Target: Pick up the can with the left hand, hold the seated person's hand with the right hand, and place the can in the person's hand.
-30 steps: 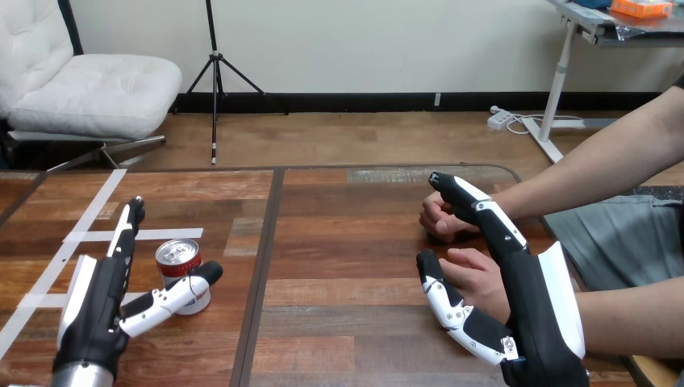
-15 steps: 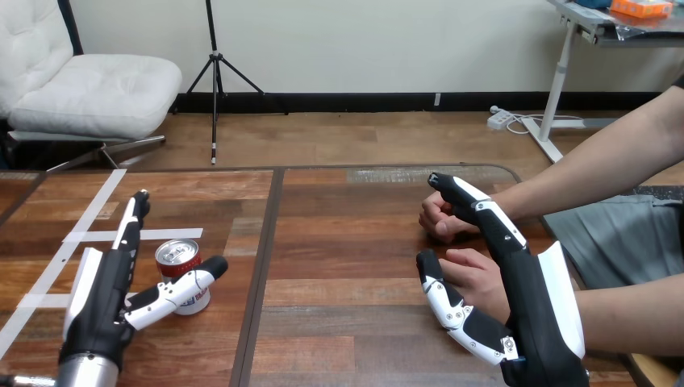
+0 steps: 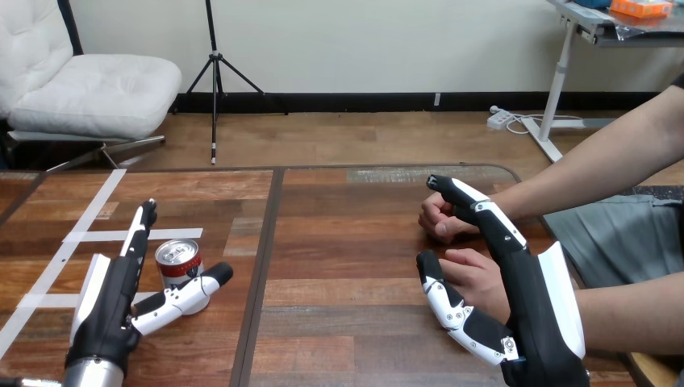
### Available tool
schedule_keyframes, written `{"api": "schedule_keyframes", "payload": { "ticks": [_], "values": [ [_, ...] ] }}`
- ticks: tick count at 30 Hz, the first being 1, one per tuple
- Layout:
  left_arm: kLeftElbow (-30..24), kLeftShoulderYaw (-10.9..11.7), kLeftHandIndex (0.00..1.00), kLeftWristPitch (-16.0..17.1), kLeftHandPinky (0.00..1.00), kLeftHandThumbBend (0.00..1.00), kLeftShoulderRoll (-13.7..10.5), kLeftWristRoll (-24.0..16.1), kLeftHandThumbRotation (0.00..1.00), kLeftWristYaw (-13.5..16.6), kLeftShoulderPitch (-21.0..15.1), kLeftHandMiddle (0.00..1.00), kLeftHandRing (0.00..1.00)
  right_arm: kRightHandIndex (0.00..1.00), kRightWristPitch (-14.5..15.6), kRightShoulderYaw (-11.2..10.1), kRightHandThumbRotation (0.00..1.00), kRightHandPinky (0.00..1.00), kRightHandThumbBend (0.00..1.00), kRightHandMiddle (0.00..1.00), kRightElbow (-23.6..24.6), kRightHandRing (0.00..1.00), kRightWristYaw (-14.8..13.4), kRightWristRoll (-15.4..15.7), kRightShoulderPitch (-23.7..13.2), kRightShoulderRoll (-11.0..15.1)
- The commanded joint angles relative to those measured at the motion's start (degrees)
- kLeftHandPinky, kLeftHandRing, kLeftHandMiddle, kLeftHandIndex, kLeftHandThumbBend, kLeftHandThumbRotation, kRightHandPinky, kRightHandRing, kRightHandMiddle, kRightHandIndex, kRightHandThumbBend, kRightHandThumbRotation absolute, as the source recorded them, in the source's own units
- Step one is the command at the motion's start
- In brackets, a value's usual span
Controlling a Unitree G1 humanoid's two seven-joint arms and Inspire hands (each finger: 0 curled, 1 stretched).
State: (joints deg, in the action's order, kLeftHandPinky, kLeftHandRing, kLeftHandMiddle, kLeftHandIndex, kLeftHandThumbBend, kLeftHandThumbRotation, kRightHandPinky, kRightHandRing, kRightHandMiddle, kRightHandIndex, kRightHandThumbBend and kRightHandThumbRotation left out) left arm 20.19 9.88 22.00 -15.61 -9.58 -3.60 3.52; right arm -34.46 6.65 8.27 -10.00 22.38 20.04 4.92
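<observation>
1. The left hand (image 3: 109, 310) is seen at the lower left of the head view, spread open: its fingers (image 3: 135, 242) are held straight and pointed away across the table, and its thumb (image 3: 181, 297) is stretched out to the right.
2. The can (image 3: 179, 266) is stood upright on the wooden table (image 3: 347, 266), in the gap between those fingers and the thumb. Its lower part is crossed in front by the thumb; whether the thumb is pressed against it cannot be told. Nothing is gripped by this hand.
3. The can is marked by a silver top and a red and white body, and it is set just beside white tape strips (image 3: 97, 205) stuck to the table's left part.
4. The right hand (image 3: 536, 314) is seen at the lower right, also open, with its fingers (image 3: 488, 218) bent inward and its thumb (image 3: 445, 302) spread to the left.
5. The person's nearer hand (image 3: 480, 278) is rested on the table between that thumb and those fingers; no finger or thumb is curled round it.
6. The person's farther hand (image 3: 440, 218) is loosely closed on the table beside the right hand's fingers.
</observation>
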Motion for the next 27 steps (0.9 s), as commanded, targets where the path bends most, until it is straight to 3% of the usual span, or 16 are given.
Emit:
{"api": "schedule_keyframes", "payload": {
  "ticks": [1,27],
  "values": [
    [0.15,-0.47,1.0,-0.13,1.0,1.0,-2.18,-0.78,0.52,1.07,-4.17,1.0,1.0,0.81,-1.26,-0.21,0.0,0.85,0.25,0.85,0.04,0.86,-0.04,-0.84,-3.44,0.14],
    [4.59,-1.25,1.0,-0.91,1.0,1.0,-3.56,-2.88,0.52,3.58,-7.09,1.0,1.0,0.83,-2.12,0.11,0.0,0.81,0.25,0.86,-0.39,0.85,0.22,-1.29,-3.39,0.25]
  ]
}}
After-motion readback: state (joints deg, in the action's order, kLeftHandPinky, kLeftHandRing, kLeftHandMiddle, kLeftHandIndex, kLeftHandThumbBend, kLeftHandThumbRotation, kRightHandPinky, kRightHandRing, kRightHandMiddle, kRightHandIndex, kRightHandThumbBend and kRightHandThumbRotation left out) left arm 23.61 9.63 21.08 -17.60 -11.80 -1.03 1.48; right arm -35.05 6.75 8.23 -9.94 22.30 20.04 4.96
